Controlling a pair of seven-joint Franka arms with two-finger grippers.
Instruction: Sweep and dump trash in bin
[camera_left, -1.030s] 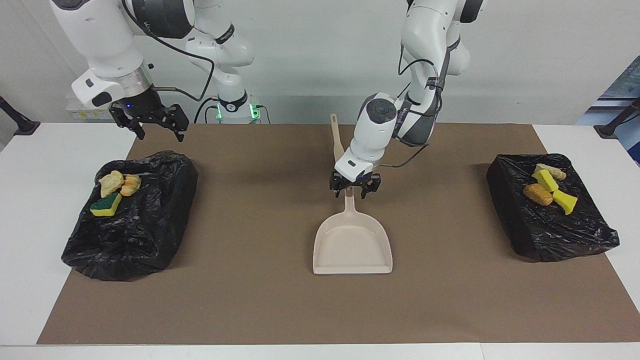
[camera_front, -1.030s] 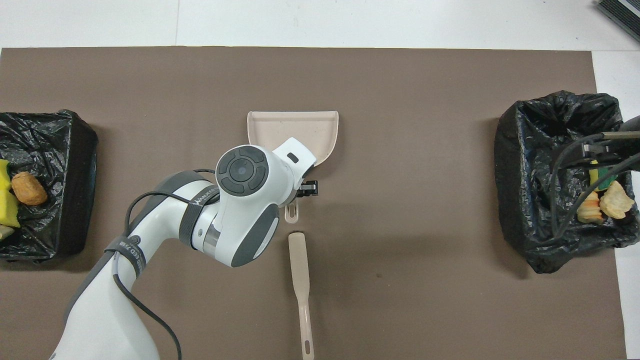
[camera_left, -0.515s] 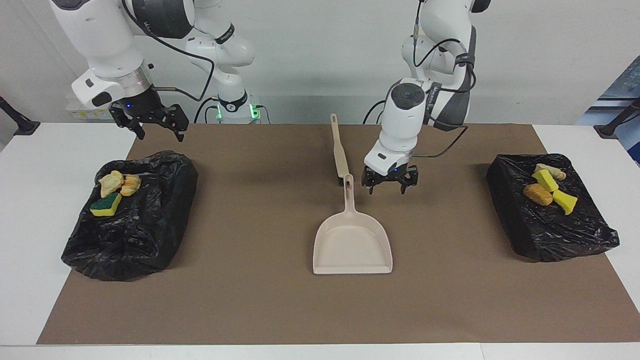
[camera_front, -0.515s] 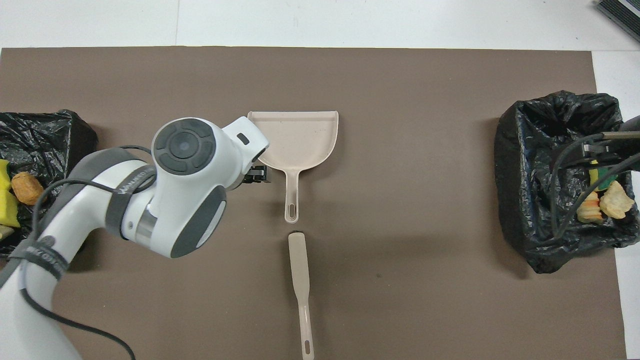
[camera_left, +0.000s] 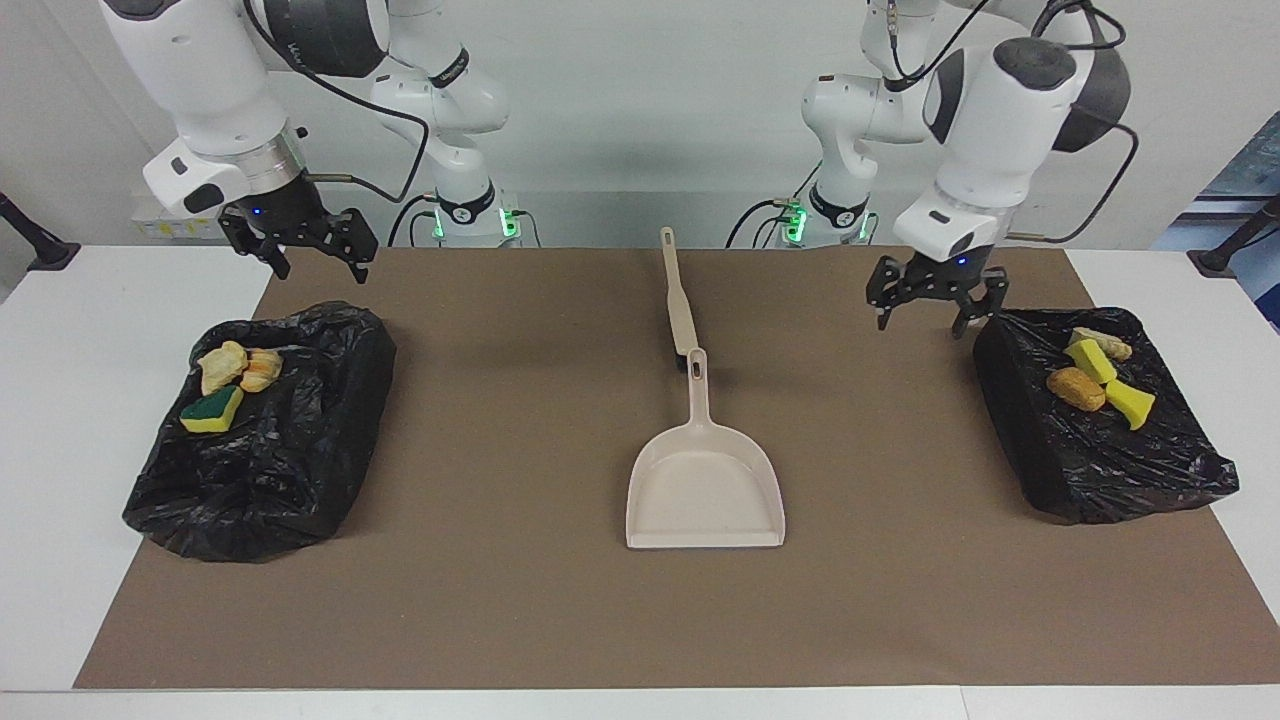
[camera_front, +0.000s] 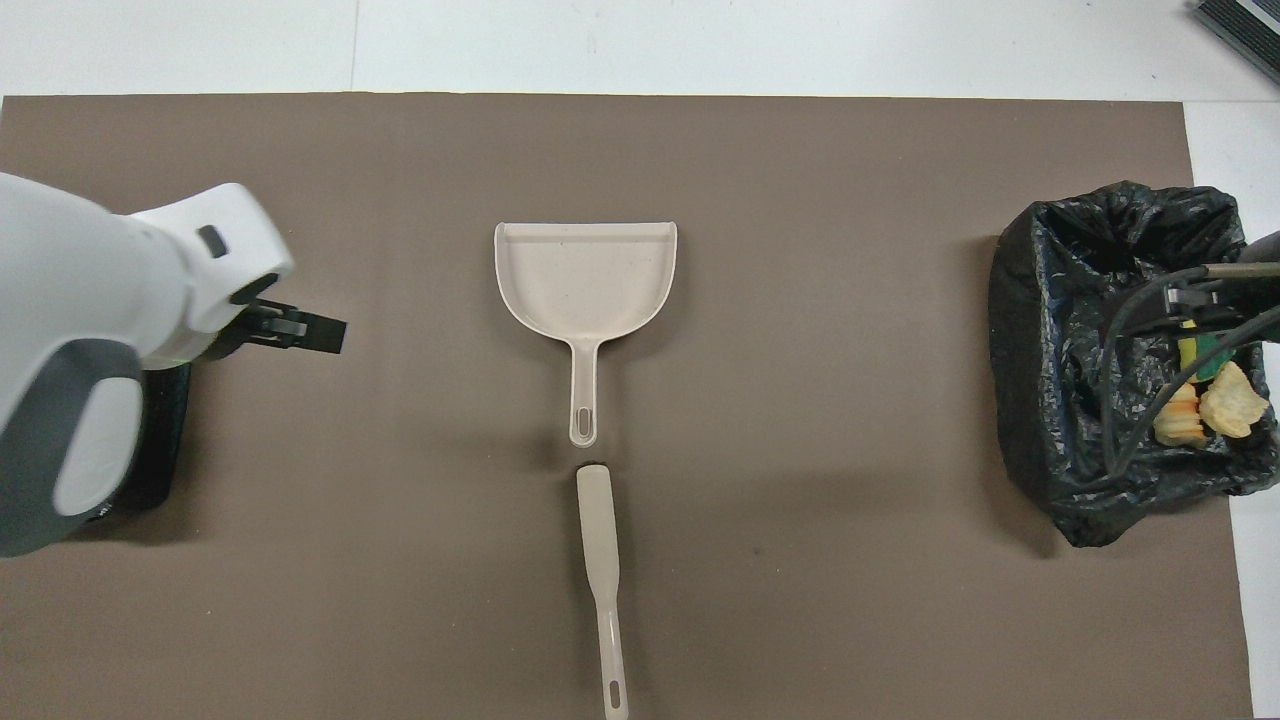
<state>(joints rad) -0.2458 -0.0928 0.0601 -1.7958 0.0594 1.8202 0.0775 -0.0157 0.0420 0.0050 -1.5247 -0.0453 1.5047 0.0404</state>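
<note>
Both pincers, left pincer (camera_left: 937, 299) and right pincer (camera_left: 300, 245), hang apart, empty; trash (camera_left: 1098, 375) heaped on the bin (camera_left: 1120, 460) may roll off if bumped

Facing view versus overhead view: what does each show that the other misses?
Only the facing view shows the bin at the left arm's end with four trash pieces on it, both arm bases, and the right pincer, open over the mat corner.

Only the overhead view shows the dark ridged object in its top right corner.

Both show the empty dustpan, the brush lying nearer the robots than it, the bin at the right arm's end with its scraps, and the open left pincer, holding nothing.
</note>
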